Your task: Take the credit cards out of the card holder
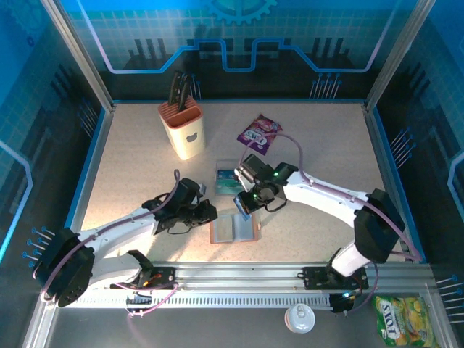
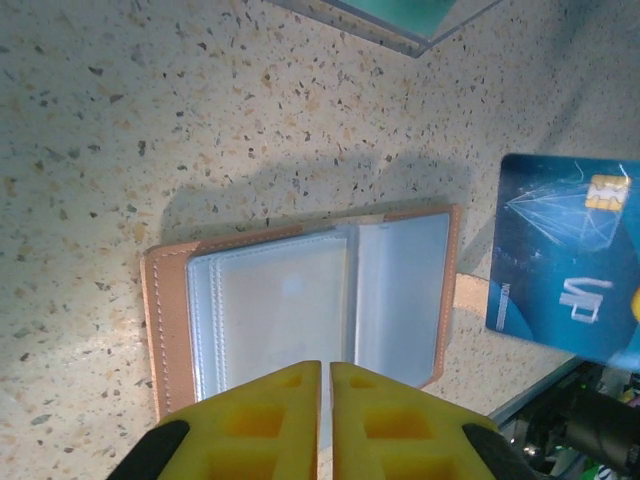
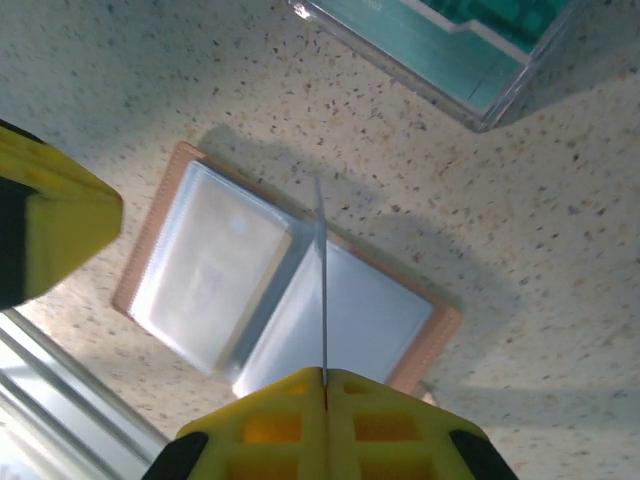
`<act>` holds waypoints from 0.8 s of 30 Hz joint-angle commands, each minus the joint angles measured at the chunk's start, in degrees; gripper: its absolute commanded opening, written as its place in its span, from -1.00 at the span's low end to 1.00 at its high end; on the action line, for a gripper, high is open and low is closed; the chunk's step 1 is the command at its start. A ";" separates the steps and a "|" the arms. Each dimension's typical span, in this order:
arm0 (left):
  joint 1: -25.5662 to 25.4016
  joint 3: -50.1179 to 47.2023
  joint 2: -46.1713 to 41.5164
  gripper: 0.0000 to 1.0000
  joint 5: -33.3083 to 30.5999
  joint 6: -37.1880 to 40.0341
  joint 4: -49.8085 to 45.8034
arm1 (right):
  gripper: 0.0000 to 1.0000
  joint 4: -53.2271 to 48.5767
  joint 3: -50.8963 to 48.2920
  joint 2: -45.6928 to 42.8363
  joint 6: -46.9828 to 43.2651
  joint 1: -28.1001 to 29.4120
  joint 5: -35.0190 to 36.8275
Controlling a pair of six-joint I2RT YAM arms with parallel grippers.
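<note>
Speckled beige table enclosed by blue patterned walls, brightly lit.

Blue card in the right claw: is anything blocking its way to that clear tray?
Nothing visible does. The right gripper pinches the blue card above the open wallet, and bare table lies between it and the clear tray.

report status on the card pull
Right gripper shut on blue card over open card holder. Left gripper slightly open at its edge. Clear tray beyond, not blocking.
</note>
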 commanded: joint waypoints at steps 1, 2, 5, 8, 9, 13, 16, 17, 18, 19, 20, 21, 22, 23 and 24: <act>0.91 0.46 -1.18 -0.74 2.13 4.36 -2.63 | -0.98 -6.72 3.70 2.12 -13.39 -0.60 1.84; 1.10 0.56 -1.28 -0.74 2.35 4.85 -2.74 | -0.98 -6.70 4.24 2.43 -16.21 -0.61 2.21; 1.42 0.54 -1.07 -0.74 3.82 5.42 -2.08 | -0.99 -6.93 6.12 3.20 -23.89 -0.65 1.90; 1.53 0.54 0.04 -0.73 6.01 5.47 -0.61 | -1.00 -7.48 7.80 4.42 -30.54 -0.82 1.90; 1.49 0.70 0.45 -0.73 6.62 5.66 -0.39 | -1.00 -8.10 8.94 5.06 -32.07 -0.97 1.93; 1.63 1.51 1.87 -0.73 7.98 7.07 -0.26 | -1.00 -8.80 11.14 6.35 -39.45 -2.14 -1.88; 1.96 2.29 2.81 -0.73 8.80 8.64 -0.81 | -1.00 -9.77 13.30 7.77 -42.85 -2.75 -2.61; 2.09 2.47 3.10 -0.73 8.95 9.12 -0.92 | -1.00 -10.52 14.51 8.57 -43.52 -3.10 -2.65; 2.29 2.61 3.36 -0.73 9.12 9.41 -1.06 | -1.00 -11.47 15.71 9.74 -43.91 -3.57 -2.88; 2.42 2.63 3.56 -0.73 9.38 9.56 -0.99 | -1.00 -12.24 17.00 10.72 -44.30 -4.13 -2.92; 2.65 2.57 3.78 -0.73 9.81 9.75 -0.91 | -1.00 -13.14 18.25 11.74 -44.61 -4.64 -3.24; 2.83 2.48 4.01 -0.73 10.20 9.94 -0.88 | -1.00 -13.88 19.43 12.76 -45.03 -5.11 -3.72; 2.95 2.48 4.09 -0.73 10.43 10.07 -0.88 | -1.00 -14.30 20.48 13.49 -45.52 -5.55 -4.20; 3.17 2.39 4.25 -0.73 10.70 10.16 -0.99 | -1.00 -14.69 21.67 14.29 -45.92 -6.10 -4.59; 3.32 2.31 4.35 -0.73 11.03 10.30 -1.10 | -1.00 -15.01 22.85 15.04 -46.36 -6.40 -4.96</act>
